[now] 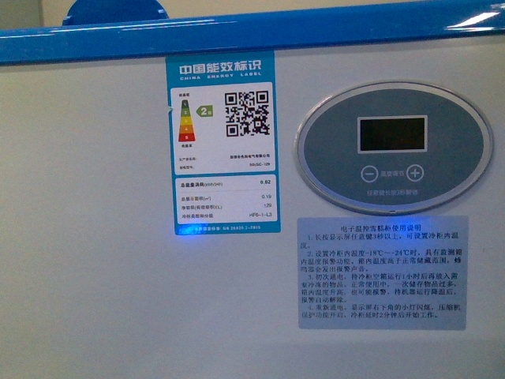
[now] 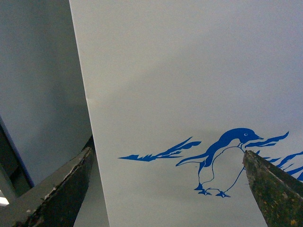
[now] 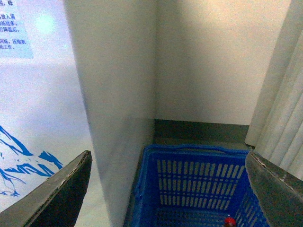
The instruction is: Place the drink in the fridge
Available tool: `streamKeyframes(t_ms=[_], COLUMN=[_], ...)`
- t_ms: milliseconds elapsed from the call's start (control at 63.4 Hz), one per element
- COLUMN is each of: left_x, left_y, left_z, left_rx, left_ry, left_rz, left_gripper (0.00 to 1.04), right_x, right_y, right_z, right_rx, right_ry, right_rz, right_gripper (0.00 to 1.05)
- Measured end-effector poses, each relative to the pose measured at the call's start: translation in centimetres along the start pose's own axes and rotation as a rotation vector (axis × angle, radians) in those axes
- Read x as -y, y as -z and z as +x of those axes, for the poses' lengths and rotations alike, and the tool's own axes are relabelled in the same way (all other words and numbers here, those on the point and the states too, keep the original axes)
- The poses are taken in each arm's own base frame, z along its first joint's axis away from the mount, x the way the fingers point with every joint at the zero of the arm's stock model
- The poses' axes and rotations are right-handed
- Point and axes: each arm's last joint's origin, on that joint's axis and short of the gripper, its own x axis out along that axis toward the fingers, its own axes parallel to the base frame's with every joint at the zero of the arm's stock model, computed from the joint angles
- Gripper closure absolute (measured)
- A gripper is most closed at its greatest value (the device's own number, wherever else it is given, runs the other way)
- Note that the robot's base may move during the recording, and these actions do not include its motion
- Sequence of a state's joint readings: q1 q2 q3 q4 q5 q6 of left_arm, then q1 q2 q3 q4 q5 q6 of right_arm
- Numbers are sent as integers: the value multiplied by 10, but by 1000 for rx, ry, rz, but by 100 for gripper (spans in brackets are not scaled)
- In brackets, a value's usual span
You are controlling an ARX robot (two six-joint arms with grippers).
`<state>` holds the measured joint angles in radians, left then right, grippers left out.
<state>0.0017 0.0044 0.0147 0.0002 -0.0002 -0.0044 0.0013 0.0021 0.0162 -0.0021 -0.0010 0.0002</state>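
Observation:
The fridge (image 1: 95,237) fills the front view at close range: a white front wall under a blue top rim (image 1: 237,35). Only the red cap of the drink (image 3: 230,221) shows, low inside a blue plastic basket (image 3: 199,184) on the floor beside the fridge's white side (image 3: 118,94). Above that basket my right gripper (image 3: 166,156) hangs open with nothing between its fingers. My left gripper (image 2: 166,152) is open and empty too, facing the fridge wall (image 2: 189,71) and its blue penguin picture (image 2: 227,158). Neither arm appears in the front view.
On the fridge front are an energy label (image 1: 222,142), an oval control panel (image 1: 393,148) and an instruction sticker (image 1: 383,272). A cream wall (image 3: 213,61) stands behind the basket and a pale curtain (image 3: 284,104) hangs beside it.

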Motion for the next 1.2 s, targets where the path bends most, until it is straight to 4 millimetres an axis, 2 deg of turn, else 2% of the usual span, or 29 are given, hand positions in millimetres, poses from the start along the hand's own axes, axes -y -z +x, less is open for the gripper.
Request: streamKeyframes(t_ms=[32,126,189,268,316,379,521,568,805,868,1026,1199], left_x=[0,0,0,0,0,0,0,0,0,0,0,0], left_y=[0,0,0,0,0,0,0,0,0,0,0,0], left_z=[0,0,0,0,0,0,0,0,0,0,0,0], left_rx=[0,0,0,0,0,0,0,0,0,0,0,0], left_ry=[0,-1,0,0,0,0,0,0,0,0,0,0], left_rz=[0,0,0,0,0,0,0,0,0,0,0,0], left_gripper=[8,8,8,8,8,8,8,8,8,8,8,8], right_x=[0,2,8,24,38,48,74,87,113,117,120,121], right_y=[0,2,4,3,1,0,13,30,88,105,162,206], right_z=[0,2,11,32,48,59,93,111,157,169,208,231], right_rx=[-3,-217,-373,-454,-482,-509,-606,-672,-826,-859,-945,-992], right_ry=[4,89,126,158,196,224,257,284,360,375,387,393], right_rz=[4,111,215,302,314,319,309,298,242,223,183,164], right_gripper=[7,7,7,7,7,7,7,7,7,7,7,7])
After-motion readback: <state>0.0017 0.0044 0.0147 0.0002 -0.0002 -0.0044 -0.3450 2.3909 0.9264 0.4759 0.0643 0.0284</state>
